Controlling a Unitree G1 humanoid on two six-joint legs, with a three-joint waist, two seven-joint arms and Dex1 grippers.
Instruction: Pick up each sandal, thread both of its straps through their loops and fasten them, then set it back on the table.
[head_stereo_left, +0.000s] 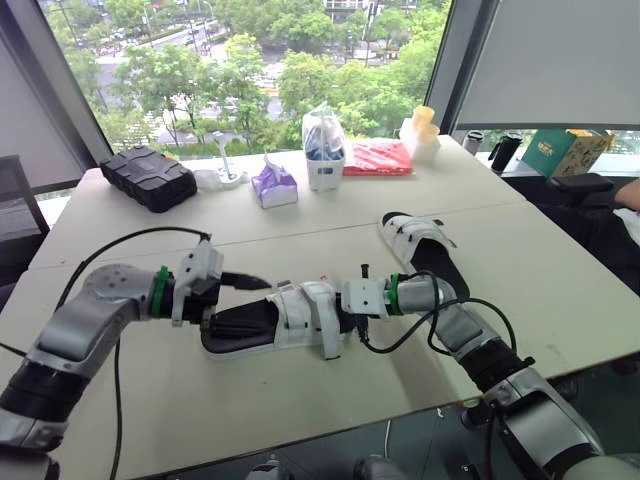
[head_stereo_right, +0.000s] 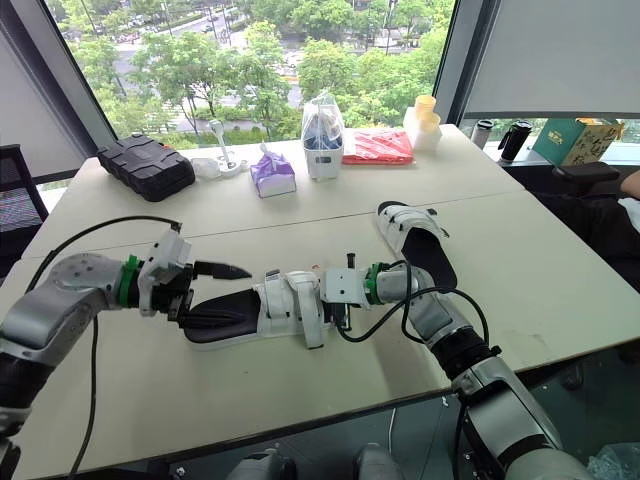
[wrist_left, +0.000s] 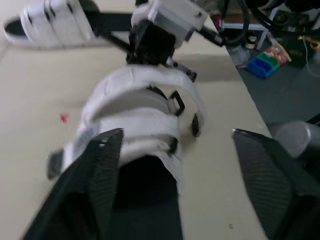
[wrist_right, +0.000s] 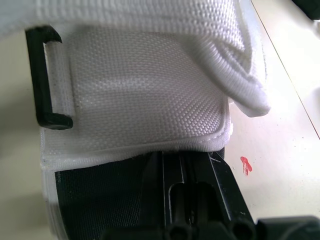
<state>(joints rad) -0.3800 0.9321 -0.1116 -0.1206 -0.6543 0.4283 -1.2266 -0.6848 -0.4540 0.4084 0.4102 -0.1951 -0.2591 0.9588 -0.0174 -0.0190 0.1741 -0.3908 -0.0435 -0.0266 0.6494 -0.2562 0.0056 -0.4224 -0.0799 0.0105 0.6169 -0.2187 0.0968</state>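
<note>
Pale table (head_stereo_left: 150, 400) by tall windows (head_stereo_left: 190, 50) over green trees (head_stereo_left: 340, 85), black-soled sandal with white woven straps (head_stereo_left: 300, 315) lying near its front edge, left gripper (head_stereo_left: 232, 303) spread around the heel, right gripper (head_stereo_left: 348, 318) pressed together at the toe.

We note near sandal (head_stereo_left: 280, 320) mid-frame on table (head_stereo_left: 560, 290); second sandal (head_stereo_left: 420, 250) right of it, higher; case (head_stereo_left: 148, 177) upper left; bag (head_stereo_left: 324, 150) top centre.

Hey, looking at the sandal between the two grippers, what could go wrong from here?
The left gripper is open at the heel. Only the right gripper pinches the near sandal, at its toe end, so it could twist loose. The right arm's black cable loops close to the far sandal and might snag it.
</note>
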